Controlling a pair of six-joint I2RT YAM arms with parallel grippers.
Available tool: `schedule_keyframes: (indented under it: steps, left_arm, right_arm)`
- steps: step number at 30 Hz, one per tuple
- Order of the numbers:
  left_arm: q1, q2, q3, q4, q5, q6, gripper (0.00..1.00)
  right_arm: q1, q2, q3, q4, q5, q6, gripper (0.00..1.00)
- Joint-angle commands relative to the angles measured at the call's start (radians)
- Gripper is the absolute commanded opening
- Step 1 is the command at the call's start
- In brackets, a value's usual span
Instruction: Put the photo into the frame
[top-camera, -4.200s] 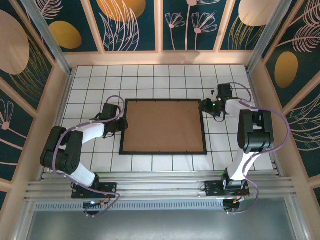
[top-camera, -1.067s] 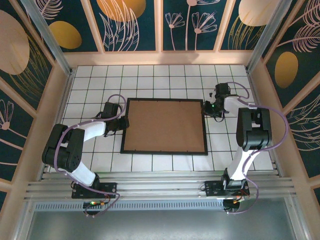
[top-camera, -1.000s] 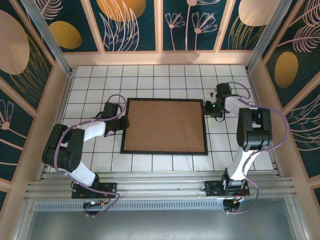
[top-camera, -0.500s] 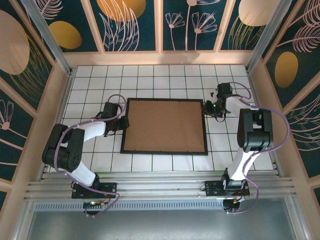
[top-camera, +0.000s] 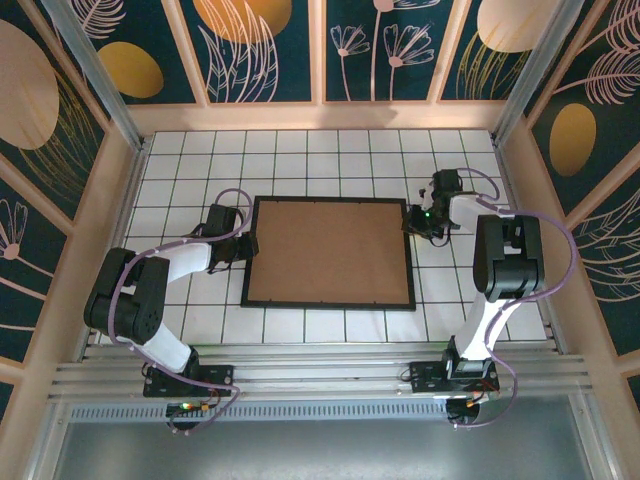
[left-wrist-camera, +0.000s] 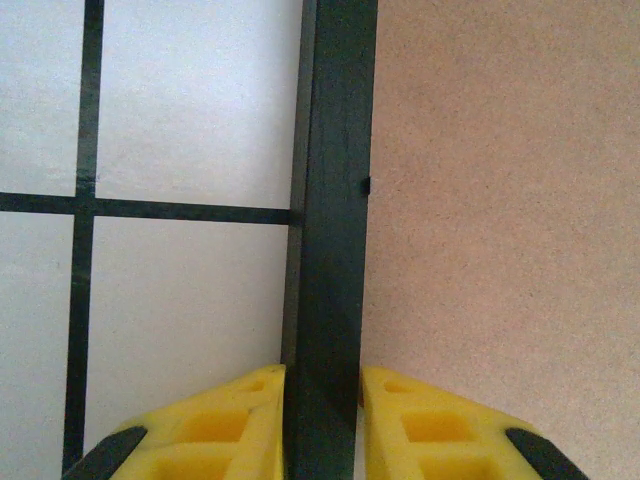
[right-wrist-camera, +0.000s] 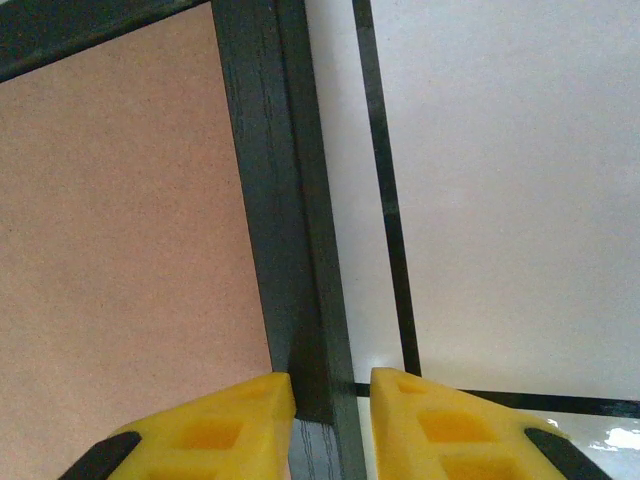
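- Left gripper (left-wrist-camera: 322, 425): its yellow fingers (left-wrist-camera: 230, 430) sit at the bottom edge of the left wrist view, one on each side of a black rail, and press against it. The jaws are closed on that rail.
- Right gripper (right-wrist-camera: 333, 420): in the right wrist view its yellow fingers stand either side of a black rail at the bottom centre. The jaws are part open around the rail, not yet gripping it.
- The frame (top-camera: 330, 304): a thin black rectangle lying flat at the centre of the top view. The left gripper holds its left rail and the right gripper is placed around the upper part of its right rail. One corner of it shows at the upper left of the right wrist view.
- Small dark notch (left-wrist-camera: 365, 185): this sits on the inner edge of the rail, in the middle of the left wrist view.
- Brown backing board (top-camera: 328, 252): plain and speckled, it fills the frame opening and faces up. No print or marking can be read on it.
- Tiled table (top-camera: 300, 160): white squares with dark grid lines run around all four sides of the frame.
- Green light (top-camera: 428, 211): lit on the right wrist, just beside the frame's upper right corner.
- Purple cables (top-camera: 562, 240): looped along both arms.
- Wall panels (top-camera: 270, 50): dark teal with gold ovals and pale plant outlines, across the top and down both sides of the top view.
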Motion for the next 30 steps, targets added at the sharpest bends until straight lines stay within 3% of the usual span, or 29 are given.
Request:
schedule_keyframes:
  steps: [1, 9, 19, 30]
  left_arm:
    - [-0.013, 0.028, -0.002, -0.025, 0.045, 0.021, 0.25]
    - [-0.012, 0.032, -0.004, -0.024, 0.054, 0.022, 0.25]
    - [-0.012, 0.026, -0.004, -0.027, 0.062, 0.026, 0.24]
    - [-0.012, 0.017, -0.010, -0.029, 0.044, 0.025, 0.24]
  right_arm:
    - [0.019, 0.034, -0.001, 0.005, -0.014, 0.010, 0.30]
    - [0.050, 0.047, 0.004, -0.005, -0.003, 0.011, 0.35]
    - [0.145, 0.075, 0.013, -0.068, 0.194, 0.015, 0.38]
    - [0.221, 0.084, 0.034, -0.106, 0.293, 0.028, 0.44]
